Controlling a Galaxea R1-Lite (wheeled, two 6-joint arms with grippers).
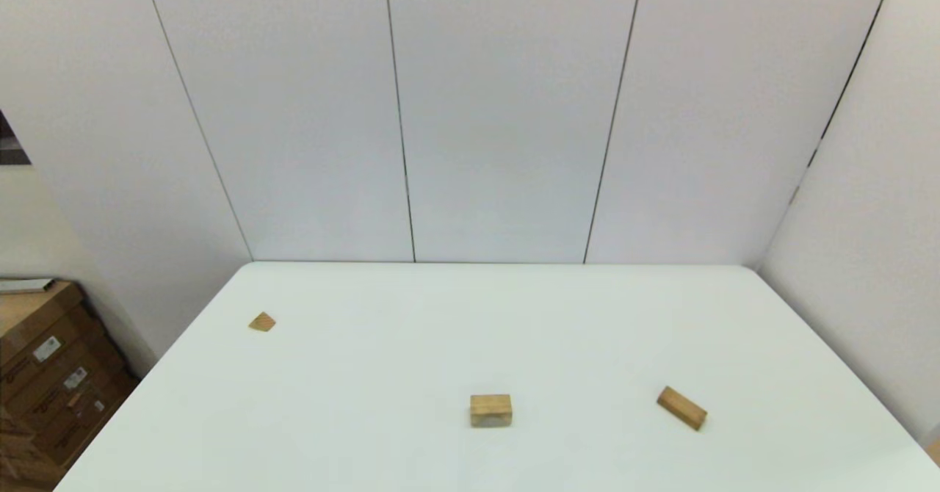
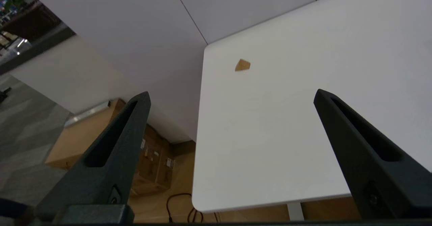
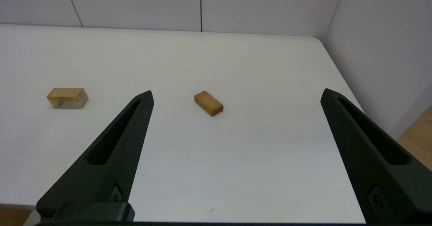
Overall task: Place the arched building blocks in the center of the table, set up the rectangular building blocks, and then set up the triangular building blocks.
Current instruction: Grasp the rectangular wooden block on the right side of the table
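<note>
The arched block (image 1: pixel 490 410) (image 3: pixel 67 97) stands on its two legs near the front middle of the white table (image 1: pixel 470 330). To its right the rectangular block (image 1: pixel 681 407) (image 3: pixel 208 103) lies flat, turned at an angle. Far off at the left rear lies the small triangular block (image 1: pixel 262 322) (image 2: pixel 242 65). Neither arm shows in the head view. My left gripper (image 2: pixel 231 96) hangs open off the table's front left corner, well short of the wedge. Held back from the table's front right edge, my right gripper (image 3: pixel 236 94) is open too, with nothing between its fingers.
White wall panels close the table's back and right side. Cardboard boxes (image 1: pixel 51 374) (image 2: pixel 101 135) stand on the floor left of the table, and a black cable (image 2: pixel 182 207) lies under its front left corner.
</note>
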